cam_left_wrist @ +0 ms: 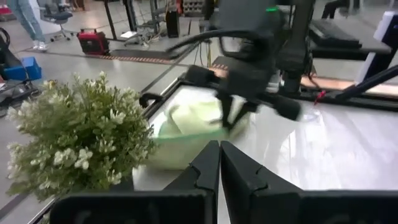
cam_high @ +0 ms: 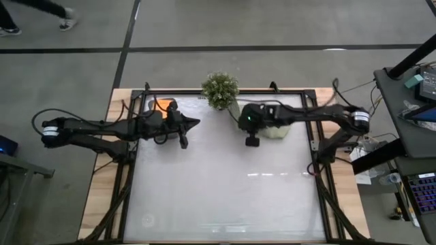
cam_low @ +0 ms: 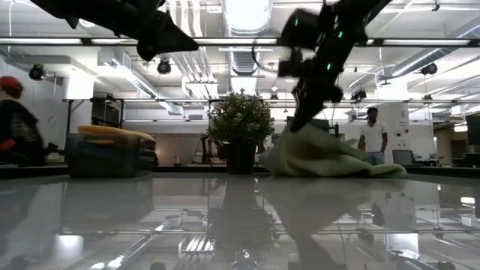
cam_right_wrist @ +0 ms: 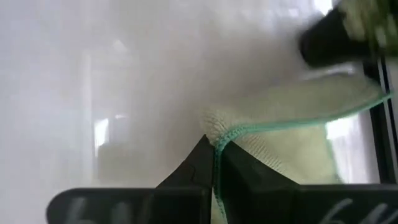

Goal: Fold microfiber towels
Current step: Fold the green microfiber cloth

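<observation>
This is a robotics lab or open workshop floor. Around the white, glossy, black-framed work table (cam_high: 225, 197) lies bare grey concrete flooring marked with dark lines (cam_high: 272, 49). Above the table run exposed silver ventilation ducts (cam_low: 247, 67) and long strip lights (cam_low: 247, 41). Beyond it stand desks and a person in a white shirt (cam_low: 371, 135). Beside the table sits a dark bench with electronics (cam_high: 415, 88), and farther off what seems a red machine (cam_left_wrist: 93, 42).

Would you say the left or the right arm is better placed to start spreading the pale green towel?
The right. Its gripper is already shut on the pale green towel's edge beside the plant. The left gripper hangs shut above the table, apart from the towel.
</observation>
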